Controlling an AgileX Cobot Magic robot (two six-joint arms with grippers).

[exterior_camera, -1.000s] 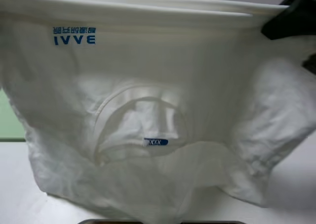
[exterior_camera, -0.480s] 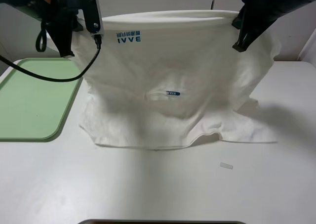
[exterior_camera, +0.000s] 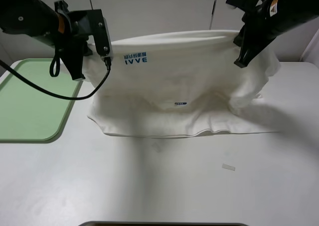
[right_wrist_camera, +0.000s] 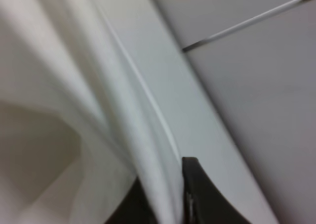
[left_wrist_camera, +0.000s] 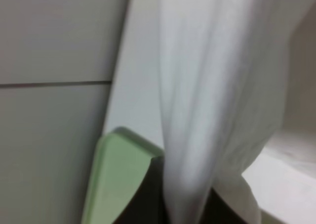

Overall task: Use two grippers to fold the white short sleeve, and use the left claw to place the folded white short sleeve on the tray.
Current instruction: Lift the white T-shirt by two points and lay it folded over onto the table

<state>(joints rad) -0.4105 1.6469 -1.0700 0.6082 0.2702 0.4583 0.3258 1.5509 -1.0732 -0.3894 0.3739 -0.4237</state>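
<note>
White tabletop (exterior_camera: 149, 186) in front of pale grey wall panels (exterior_camera: 159, 6). Left gripper (exterior_camera: 78, 72) on the left side, pointing downward, closed on one raised corner of the white short sleeve (exterior_camera: 174, 81); in the left wrist view, bunched white cloth running straight out from between the dark fingers (left_wrist_camera: 145, 204). Right gripper (exterior_camera: 242, 56) on the right side, also pointing downward, clamped on the opposite raised corner; in the right wrist view, folds of fabric pinched against a black fingertip (right_wrist_camera: 197, 194). Top edge of the garment stretched in a shallow arc between the two grippers, lifted off the table. Blue "IVVE" lettering (exterior_camera: 135, 59) near the left-hand held corner, seen upside down. Small blue neck label (exterior_camera: 180, 104) lower down, about mid-width. Lower part of the shirt spread flat on the table toward the camera, with one sleeve crumpled below the right gripper. Black cable (exterior_camera: 50, 91) looping down from the left arm and back up to the gripper. Pale green tray (exterior_camera: 30, 121) flat on the table's left side, just beside the shirt, its far right corner under the left gripper. Small white tape strip (exterior_camera: 228, 167) alone on the table, nearer the camera, well apart from the shirt.
</note>
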